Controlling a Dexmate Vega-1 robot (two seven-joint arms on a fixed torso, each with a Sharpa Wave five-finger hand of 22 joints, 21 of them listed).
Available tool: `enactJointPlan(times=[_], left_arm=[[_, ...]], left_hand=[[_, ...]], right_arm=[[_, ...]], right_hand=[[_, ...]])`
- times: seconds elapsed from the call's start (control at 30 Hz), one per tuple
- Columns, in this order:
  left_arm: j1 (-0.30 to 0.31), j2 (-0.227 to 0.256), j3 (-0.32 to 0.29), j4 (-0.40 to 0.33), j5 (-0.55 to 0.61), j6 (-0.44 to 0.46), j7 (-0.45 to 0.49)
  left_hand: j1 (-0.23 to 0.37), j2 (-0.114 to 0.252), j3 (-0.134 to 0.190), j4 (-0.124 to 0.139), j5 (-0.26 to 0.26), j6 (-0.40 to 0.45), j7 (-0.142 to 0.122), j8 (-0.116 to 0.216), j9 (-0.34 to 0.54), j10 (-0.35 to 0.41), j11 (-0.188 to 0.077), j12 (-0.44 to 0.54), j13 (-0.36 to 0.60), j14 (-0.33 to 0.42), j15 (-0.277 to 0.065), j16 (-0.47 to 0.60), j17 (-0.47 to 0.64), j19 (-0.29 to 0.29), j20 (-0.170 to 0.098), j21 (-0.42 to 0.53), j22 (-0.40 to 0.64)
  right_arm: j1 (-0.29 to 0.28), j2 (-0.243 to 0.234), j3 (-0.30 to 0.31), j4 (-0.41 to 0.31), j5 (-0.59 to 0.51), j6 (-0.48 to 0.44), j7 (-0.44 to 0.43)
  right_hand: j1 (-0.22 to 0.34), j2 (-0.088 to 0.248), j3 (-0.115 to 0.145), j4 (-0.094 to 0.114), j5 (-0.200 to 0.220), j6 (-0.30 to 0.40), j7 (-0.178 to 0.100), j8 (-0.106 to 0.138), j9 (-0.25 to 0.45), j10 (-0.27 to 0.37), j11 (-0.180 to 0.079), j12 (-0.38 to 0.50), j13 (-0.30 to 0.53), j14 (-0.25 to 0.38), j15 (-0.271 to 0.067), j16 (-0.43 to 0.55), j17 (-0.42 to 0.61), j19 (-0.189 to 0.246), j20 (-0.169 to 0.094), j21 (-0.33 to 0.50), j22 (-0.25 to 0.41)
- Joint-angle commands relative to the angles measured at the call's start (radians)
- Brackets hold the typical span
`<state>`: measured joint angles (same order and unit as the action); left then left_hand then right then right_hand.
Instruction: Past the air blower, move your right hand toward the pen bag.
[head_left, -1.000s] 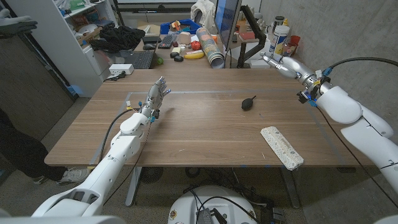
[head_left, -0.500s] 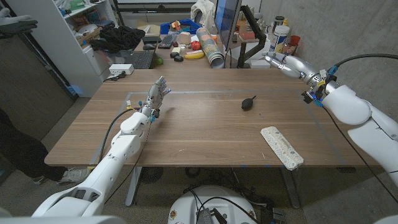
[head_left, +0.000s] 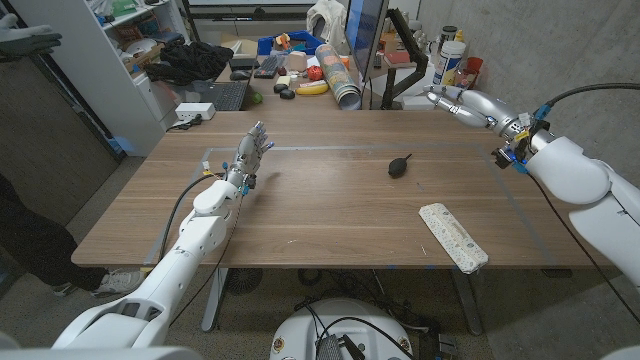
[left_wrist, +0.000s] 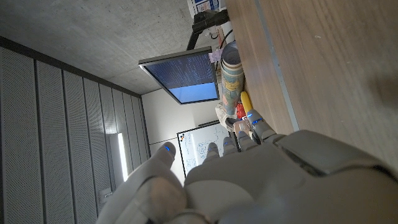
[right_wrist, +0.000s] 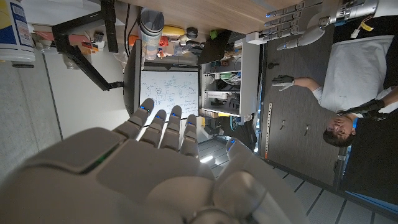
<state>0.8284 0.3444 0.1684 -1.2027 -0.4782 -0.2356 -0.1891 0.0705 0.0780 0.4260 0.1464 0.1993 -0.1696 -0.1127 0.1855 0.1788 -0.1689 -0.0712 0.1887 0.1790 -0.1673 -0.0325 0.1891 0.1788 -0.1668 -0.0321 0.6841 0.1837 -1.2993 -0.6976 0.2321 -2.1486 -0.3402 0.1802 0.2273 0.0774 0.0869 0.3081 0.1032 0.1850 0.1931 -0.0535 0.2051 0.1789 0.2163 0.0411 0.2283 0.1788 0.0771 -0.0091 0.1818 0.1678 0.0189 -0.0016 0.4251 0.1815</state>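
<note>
Head view: right hand (head_left: 455, 98) empty, fingers extended — beyond air blower (head_left: 399, 165); pen bag (head_left: 453, 237) near.

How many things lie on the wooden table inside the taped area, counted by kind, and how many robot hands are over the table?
Air blower, black: 1
Pen bag, pale and patterned: 1
Robot hands: 2, the left hand and the right hand, both holding nothing
Total: 2 things and 2 hands
</note>
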Motion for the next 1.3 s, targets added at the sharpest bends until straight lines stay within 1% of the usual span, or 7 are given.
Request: enactJointPlan(times=[0.03, 0.23, 0.53, 0.7, 1.07, 1.3], left_arm=[[-0.016, -0.011, 0.004, 0.03, -0.004, -0.011, -0.016], [-0.026, -0.015, 0.008, 0.044, -0.003, -0.017, -0.025], [-0.026, -0.015, 0.009, 0.045, -0.005, -0.015, -0.028], [-0.02, -0.013, 0.005, 0.04, -0.007, -0.013, -0.027], [-0.016, -0.007, 0.003, 0.038, -0.007, -0.012, -0.029], [-0.014, -0.005, 0.002, 0.036, -0.007, -0.008, -0.028]], left_hand=[[0.001, 0.013, -0.006, -0.001, 0.007, -0.044, -0.008, 0.004, 0.003, -0.013, 0.004, 0.005, 0.002, -0.05, -0.009, 0.004, 0.002, -0.091, -0.018, -0.002, 0.003], [0.002, 0.013, -0.007, -0.001, 0.007, -0.043, -0.008, 0.004, 0.004, -0.012, 0.005, 0.005, 0.002, -0.049, -0.008, 0.004, 0.002, -0.091, -0.016, -0.003, 0.003], [0.002, 0.014, -0.008, -0.001, 0.007, -0.043, -0.008, 0.004, 0.004, -0.012, 0.003, 0.005, 0.002, -0.049, -0.007, 0.004, 0.002, -0.09, -0.015, -0.004, 0.003], [0.002, 0.014, -0.008, -0.001, 0.007, -0.043, -0.007, 0.004, 0.004, -0.012, 0.005, 0.005, 0.002, -0.049, -0.008, 0.004, 0.002, -0.09, -0.014, -0.005, 0.003], [0.002, 0.014, -0.009, -0.001, 0.007, -0.042, -0.007, 0.004, 0.004, -0.013, 0.004, 0.004, 0.002, -0.049, -0.007, 0.004, 0.002, -0.09, -0.013, -0.007, 0.003], [0.003, 0.015, -0.01, -0.001, 0.007, -0.041, -0.012, 0.004, 0.004, -0.013, 0.003, 0.004, 0.002, -0.05, -0.008, 0.003, 0.002, -0.09, -0.013, -0.009, 0.003]], right_arm=[[-0.047, 0.032, 0.045, -0.063, -0.05, -0.02, 0.039], [-0.065, 0.05, 0.061, -0.089, -0.075, -0.027, 0.055], [-0.086, 0.068, 0.074, -0.126, -0.117, -0.041, 0.086], [-0.09, 0.074, 0.077, -0.138, -0.127, -0.05, 0.109], [-0.109, 0.087, 0.077, -0.176, -0.201, -0.07, 0.134], [-0.116, 0.093, 0.072, -0.19, -0.227, -0.086, 0.16]], right_hand=[[0.008, 0.003, 0.006, -0.008, 0.005, 0.008, -0.001, -0.002, 0.005, 0.013, -0.001, 0.005, 0.002, 0.008, 0.002, 0.0, 0.0, 0.006, -0.002, -0.002, 0.003], [0.013, 0.005, 0.008, -0.012, 0.005, 0.009, -0.001, -0.003, 0.005, 0.013, -0.004, 0.003, 0.002, 0.008, 0.001, -0.001, 0.0, 0.006, -0.001, -0.004, 0.002], [0.022, 0.009, 0.013, -0.019, 0.005, 0.008, -0.002, -0.005, 0.005, 0.01, -0.006, 0.0, 0.002, 0.008, 0.003, -0.002, -0.001, 0.007, 0.001, -0.007, 0.002], [0.028, 0.009, 0.015, -0.024, 0.004, 0.007, -0.004, -0.007, 0.005, 0.009, -0.006, -0.002, 0.002, 0.008, 0.002, -0.003, -0.001, 0.007, 0.001, -0.01, 0.002], [0.035, 0.009, 0.017, -0.031, 0.003, 0.005, -0.005, -0.009, 0.005, 0.007, -0.008, -0.004, 0.003, 0.006, 0.002, -0.004, -0.001, 0.007, 0.003, -0.013, 0.002], [0.04, 0.009, 0.019, -0.036, 0.002, 0.001, -0.006, -0.011, 0.005, 0.002, -0.011, -0.008, 0.003, 0.004, 0.005, -0.005, -0.001, 0.007, 0.005, -0.016, 0.002]])
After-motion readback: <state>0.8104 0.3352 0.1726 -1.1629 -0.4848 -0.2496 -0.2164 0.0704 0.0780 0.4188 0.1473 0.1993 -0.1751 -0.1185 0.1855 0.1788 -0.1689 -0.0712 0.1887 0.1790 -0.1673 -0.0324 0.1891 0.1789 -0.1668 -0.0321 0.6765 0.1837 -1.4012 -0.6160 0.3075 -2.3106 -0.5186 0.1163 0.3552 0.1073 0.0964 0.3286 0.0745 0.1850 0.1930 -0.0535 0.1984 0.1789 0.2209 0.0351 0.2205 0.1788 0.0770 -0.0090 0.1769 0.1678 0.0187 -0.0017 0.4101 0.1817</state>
